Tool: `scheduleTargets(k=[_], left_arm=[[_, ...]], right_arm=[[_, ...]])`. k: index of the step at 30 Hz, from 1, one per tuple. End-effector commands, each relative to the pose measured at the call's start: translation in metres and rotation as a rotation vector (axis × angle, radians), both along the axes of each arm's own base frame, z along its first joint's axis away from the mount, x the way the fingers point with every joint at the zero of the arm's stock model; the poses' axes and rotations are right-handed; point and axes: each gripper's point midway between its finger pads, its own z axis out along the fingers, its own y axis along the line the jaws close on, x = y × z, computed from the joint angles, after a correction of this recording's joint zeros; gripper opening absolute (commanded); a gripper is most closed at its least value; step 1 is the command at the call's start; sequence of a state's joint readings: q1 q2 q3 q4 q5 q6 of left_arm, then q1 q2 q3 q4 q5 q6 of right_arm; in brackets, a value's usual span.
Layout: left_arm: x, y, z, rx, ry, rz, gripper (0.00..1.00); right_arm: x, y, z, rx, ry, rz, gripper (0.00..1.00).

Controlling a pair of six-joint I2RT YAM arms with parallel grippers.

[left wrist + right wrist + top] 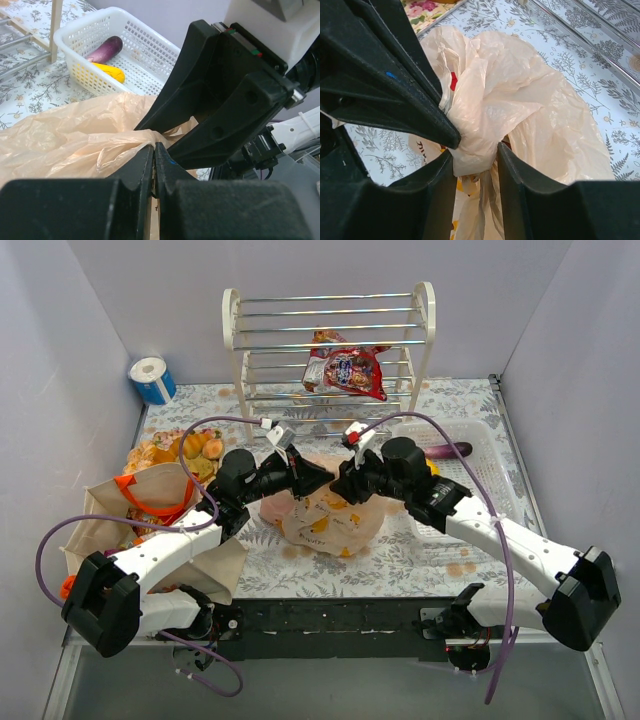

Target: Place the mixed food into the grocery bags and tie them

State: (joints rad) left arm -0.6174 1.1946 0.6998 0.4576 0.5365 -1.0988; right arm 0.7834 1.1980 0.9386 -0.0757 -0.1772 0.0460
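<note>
Plastic bag (325,520) | left pincer (154,147) clenched on film | right pincer (475,152) grasping neck | tote (110,505) left, basket (90,75) right

We read this as a robot lab cell, dressed up as a home grocery corner. Plain grey panel walls (60,350) box in the desk (400,560) on three sides. The left arm (160,555) and right arm (520,545) are bolted to a black rail (330,615) at the desk's near edge, with purple cables (490,500) looping off them. The rest is props: a floral desk cover, a white rack (425,330) at the far edge holding a snack packet (350,370), a white basket (490,455) by the right edge and a canvas tote (110,515) at the left edge.
</note>
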Motion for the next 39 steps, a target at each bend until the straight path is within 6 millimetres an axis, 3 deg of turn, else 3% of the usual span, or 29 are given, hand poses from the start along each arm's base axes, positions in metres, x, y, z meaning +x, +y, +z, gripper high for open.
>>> scheduleTargets(k=[1, 4, 9, 16, 21, 26, 30, 31, 32, 33, 34, 35, 39], left_arm=[[-0.002, 0.003, 0.022, -0.038, -0.075, 0.006, 0.0], [-0.001, 0.002, 0.022, -0.037, -0.073, 0.006, 0.0], [0.002, 0.002, 0.021, -0.04, -0.071, 0.016, 0.0], [0.015, 0.007, 0.012, -0.019, -0.035, 0.094, 0.0], [0.019, 0.004, 0.001, -0.029, 0.022, 0.107, 0.0], [0.027, 0.005, 0.002, -0.061, 0.064, 0.149, 0.0], [0.03, 0.004, 0.007, -0.09, 0.097, 0.164, 0.0], [0.03, 0.004, 0.006, -0.093, 0.105, 0.166, 0.0], [0.03, 0.004, 0.008, -0.106, 0.118, 0.169, 0.0], [0.029, 0.004, 0.007, -0.111, 0.128, 0.167, 0.0], [0.029, 0.003, 0.007, -0.114, 0.135, 0.164, 0.0], [0.028, 0.002, 0.008, -0.124, 0.137, 0.154, 0.0], [0.027, -0.002, -0.002, -0.111, 0.166, 0.136, 0.0]], right_arm=[[0.017, -0.007, -0.011, -0.087, -0.057, -0.097, 0.41], [0.023, -0.013, -0.02, -0.119, -0.08, -0.161, 0.36], [0.034, -0.02, -0.013, -0.072, -0.156, -0.302, 0.19], [0.054, -0.06, -0.016, -0.186, -0.262, -0.599, 0.1], [0.064, -0.088, -0.015, -0.303, -0.369, -0.787, 0.09], [0.07, -0.109, -0.029, -0.419, -0.441, -0.914, 0.09], [0.075, -0.116, -0.035, -0.397, -0.496, -0.98, 0.12], [0.074, -0.12, -0.045, -0.421, -0.503, -0.986, 0.12], [0.073, -0.126, -0.046, -0.459, -0.53, -1.005, 0.13], [0.076, -0.125, -0.037, -0.388, -0.55, -1.046, 0.13], [0.075, -0.129, -0.047, -0.423, -0.565, -1.046, 0.13], [0.075, -0.133, -0.044, -0.45, -0.596, -1.049, 0.13], [0.076, -0.131, -0.039, -0.379, -0.635, -1.063, 0.13]])
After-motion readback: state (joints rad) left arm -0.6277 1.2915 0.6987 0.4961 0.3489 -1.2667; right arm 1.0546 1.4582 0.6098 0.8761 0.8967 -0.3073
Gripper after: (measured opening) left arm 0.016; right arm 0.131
